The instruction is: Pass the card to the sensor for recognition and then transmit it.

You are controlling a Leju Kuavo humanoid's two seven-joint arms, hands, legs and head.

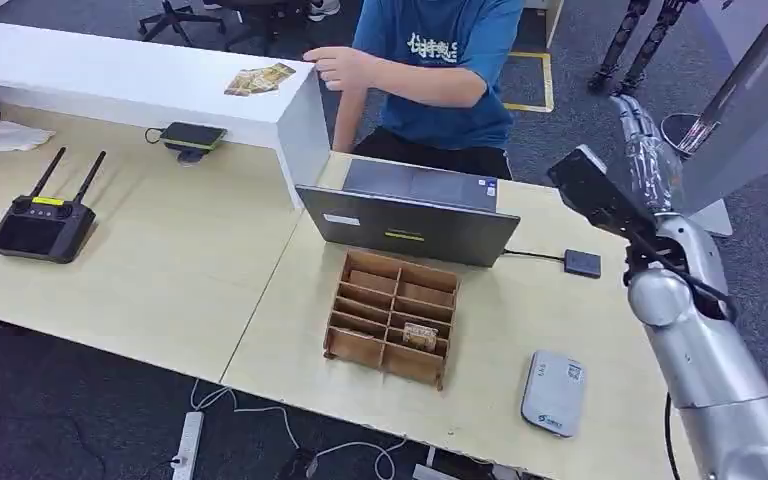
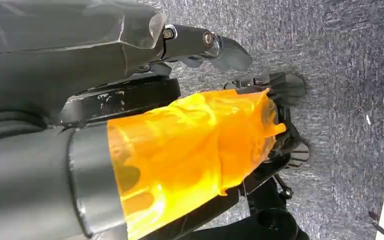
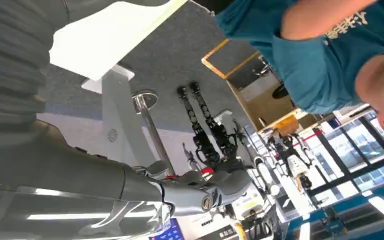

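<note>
A patterned card [image 1: 420,335] stands in a compartment on the near right side of the wooden divider box [image 1: 360,300] in the middle of the table. The grey card sensor [image 1: 553,392] lies flat near the table's front edge, right of the box. My right hand [image 1: 643,135] is raised high beyond the table's right end, far from the card and the sensor, and holds nothing. In the right wrist view its fingers [image 3: 205,192] are stretched out in the air. My left hand [image 2: 205,45] hangs over grey carpet beside my body with nothing in it.
An open laptop [image 1: 410,215] stands just behind the box, and a person in a blue shirt [image 1: 440,60] sits behind it. More cards [image 1: 258,78] lie on the white shelf. A remote controller [image 1: 40,225], a phone [image 1: 192,135] and a small black box [image 1: 582,263] lie on the table.
</note>
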